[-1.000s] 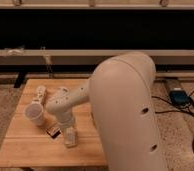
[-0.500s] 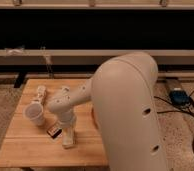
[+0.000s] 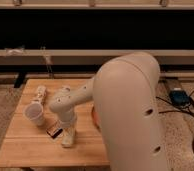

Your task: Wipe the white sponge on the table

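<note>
Hand low on the worktop toward its front edge, just beside the dark bar; grip can't be told

No readable text.
No lettering can be made out on the cup, bar or desk; the gripper, seemingly unmarked, is down at the desk beside the bar.

Setting: indoor robot test space, lab-like rather than domestic. Evidence: tool stood low over a small plank worktop set alone on speckled floor. Beyond the tool ran a long dark wall band above a pale ledge. Well to the right of the tool, loose black cables and a small blue-topped box lay on the floor.
</note>
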